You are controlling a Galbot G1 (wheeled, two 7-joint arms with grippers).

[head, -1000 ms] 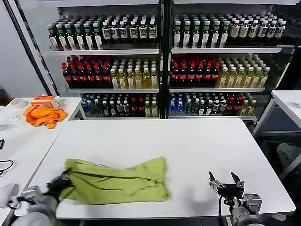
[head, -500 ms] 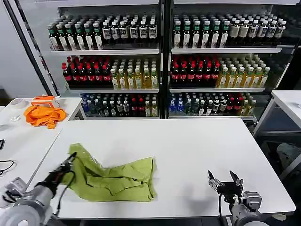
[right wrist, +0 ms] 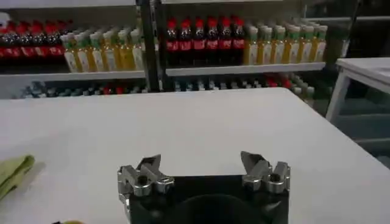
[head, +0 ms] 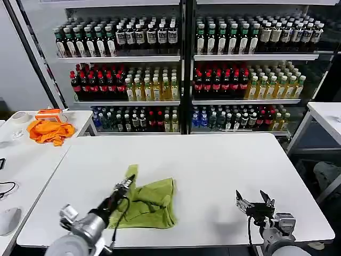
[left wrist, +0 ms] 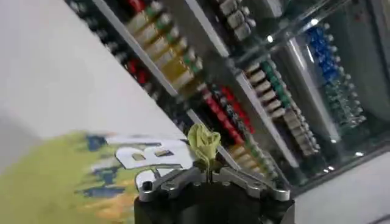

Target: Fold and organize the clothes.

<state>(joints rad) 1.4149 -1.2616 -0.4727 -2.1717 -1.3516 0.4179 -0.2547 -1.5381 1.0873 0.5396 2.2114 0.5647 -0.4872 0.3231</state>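
Observation:
One lime yellow-green T-shirt (head: 153, 196) lies bunched on the white table (head: 213, 160), left of centre near the front edge. My left gripper (head: 129, 178) is at the shirt's left end, raised off the table and shut on a pinch of the fabric, which stands up as a tuft (left wrist: 204, 141) above the closed left gripper (left wrist: 207, 171). The shirt's white, blue and orange print (left wrist: 146, 155) shows below it. My right gripper (head: 251, 199) hovers open at the front right, apart from the shirt; in the right wrist view this gripper (right wrist: 204, 167) holds nothing, and the shirt's edge (right wrist: 13, 170) lies far off.
Shelves of bottles (head: 181, 69) stand behind the table. On a side table at the left lie an orange cloth (head: 50, 130), an orange box (head: 49, 113), a tape roll (head: 20, 116) and a white mouse (head: 8, 220). Another white table (head: 327, 114) stands at the right.
My left gripper has carried the shirt's left end up and to the right, over the rest of it. The shirt went from spread wide to a small bunch. The right gripper has hardly moved.

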